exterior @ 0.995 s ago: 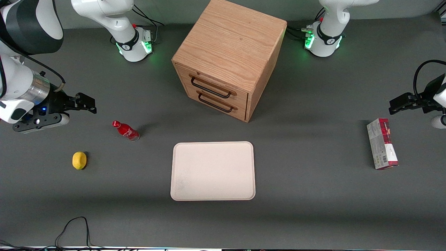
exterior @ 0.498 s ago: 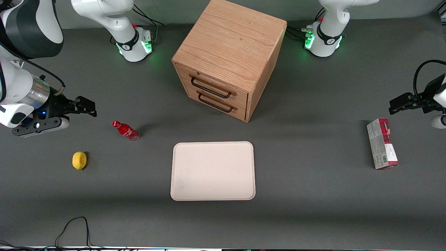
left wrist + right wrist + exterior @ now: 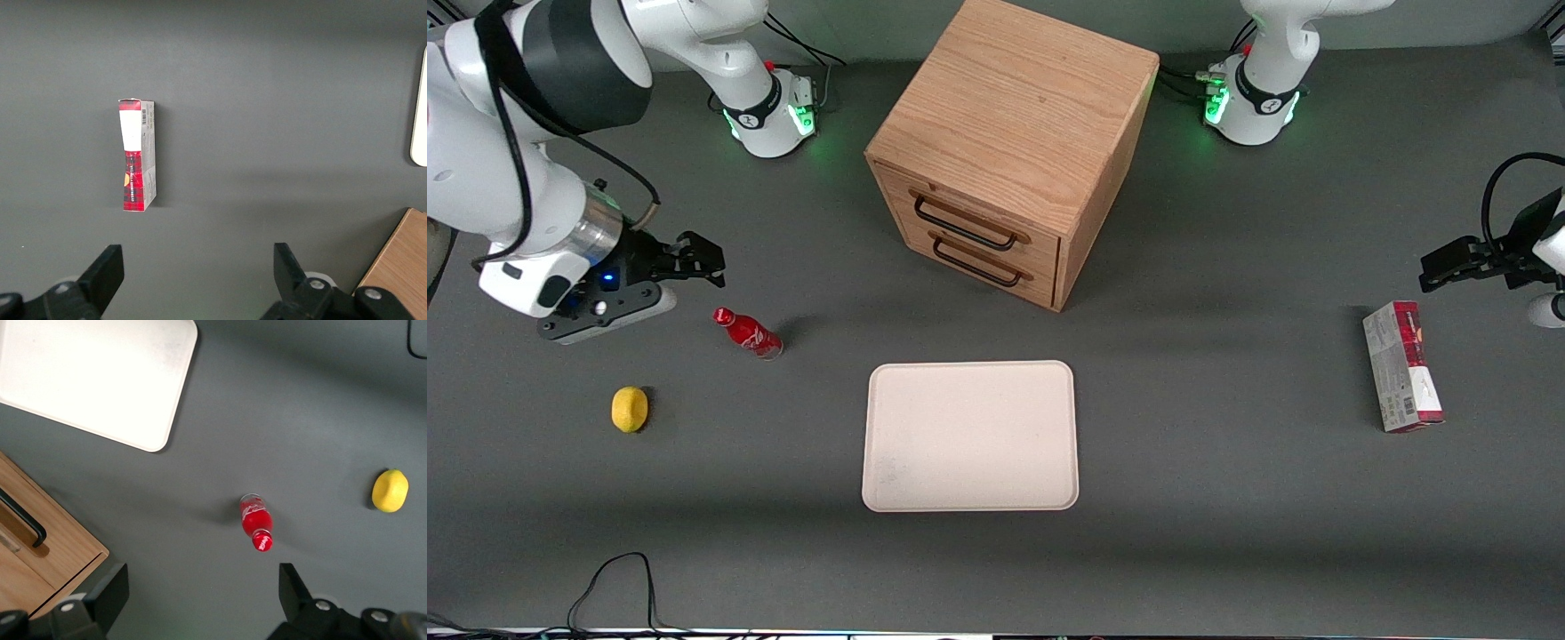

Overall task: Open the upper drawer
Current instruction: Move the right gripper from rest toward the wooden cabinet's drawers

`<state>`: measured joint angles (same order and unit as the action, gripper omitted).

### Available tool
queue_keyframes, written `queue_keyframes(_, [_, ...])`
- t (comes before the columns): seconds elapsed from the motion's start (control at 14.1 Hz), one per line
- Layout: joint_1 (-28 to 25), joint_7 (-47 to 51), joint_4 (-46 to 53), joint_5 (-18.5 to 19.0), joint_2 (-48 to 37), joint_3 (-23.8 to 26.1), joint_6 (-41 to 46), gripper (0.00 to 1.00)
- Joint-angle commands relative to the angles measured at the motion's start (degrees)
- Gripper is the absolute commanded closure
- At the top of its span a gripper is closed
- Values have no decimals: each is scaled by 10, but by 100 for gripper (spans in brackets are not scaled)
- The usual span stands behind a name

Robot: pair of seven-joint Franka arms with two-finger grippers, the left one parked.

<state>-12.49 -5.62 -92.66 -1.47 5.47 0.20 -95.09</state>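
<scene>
Nearest the front camera, at the lower middle of the frame, a pale tray [image 3: 969, 436] lies flat and bare on the grey table [image 3: 1227, 533], set squarely in front of the cabinet, most likely as a landing place for things; toward the working arm's end, at the lower left of the frame, a lemon [image 3: 630, 409] rests alone, and a little farther from the camera a small red bottle [image 3: 748, 332] stands near it, cap up; toward the parked arm's end, at the right of the frame, a red and grey carton [image 3: 1401, 366] lies on its side, well apart from everything else.

Farther again, at the left of the frame, the gripper [image 3: 698, 265] hangs above the table just beside the bottle, its 2 fingers spread wide and holding nothing; it points down at the table, so I judge it is on its approach, open so as to take the bottle.

Farthest, at the upper middle of the frame, stands the oak cabinet [image 3: 1018, 116], turned a little toward the working arm so its front is reachable; of its 2 drawers the upper drawer [image 3: 969, 220] sits shut and flush, its black wire handle [image 3: 964, 228] untouched, above the bottom drawer [image 3: 980, 260]; gripper and handle are well apart.
</scene>
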Motion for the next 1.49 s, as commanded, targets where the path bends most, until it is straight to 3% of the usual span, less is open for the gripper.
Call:
queue_keyframes(0.0, [-5, 3, 32, 2, 23, -3, 15, 0])
queue_keyframes(0.85, [-136, 3, 101, 0, 93, 0, 17, 0])
queue_keyframes(1.42, [-184, -2, 150, -1, 149, 2, 11, 0])
